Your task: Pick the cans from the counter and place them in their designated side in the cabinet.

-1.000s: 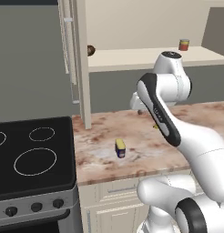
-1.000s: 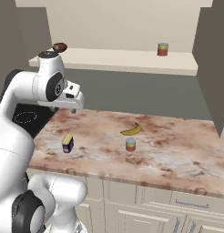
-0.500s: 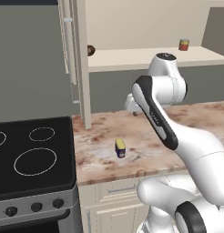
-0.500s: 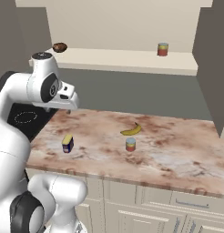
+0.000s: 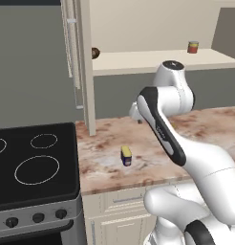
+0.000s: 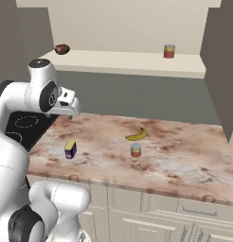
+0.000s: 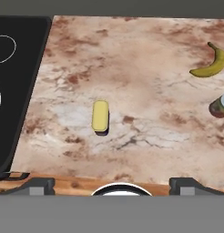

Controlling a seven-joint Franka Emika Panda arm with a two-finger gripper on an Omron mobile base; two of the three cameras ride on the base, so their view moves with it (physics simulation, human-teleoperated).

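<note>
The cabinet (image 6: 123,64) hangs above with its wide shelf open; a red can (image 6: 169,51) stands toward one end of it and a dark round thing (image 6: 62,48) at the other. Below runs the counter (image 6: 184,160), with the stove (image 5: 33,162) at its left end. The arm rises over the counter, and the gripper (image 7: 111,184) looks down on it from well above, fingers spread wide and empty.

The blue can (image 7: 100,116) stands upright near the front edge, not far from the stove. The orange can (image 6: 136,150) stands well to its right, just in front of the banana (image 6: 136,135).

Both cans look small, rigid and probably light, with smooth sides that may slip. The blue one seems flattened rather than round, though that is hard to judge here; pinching it across the narrow faces, mid-height, looks safest.
</note>
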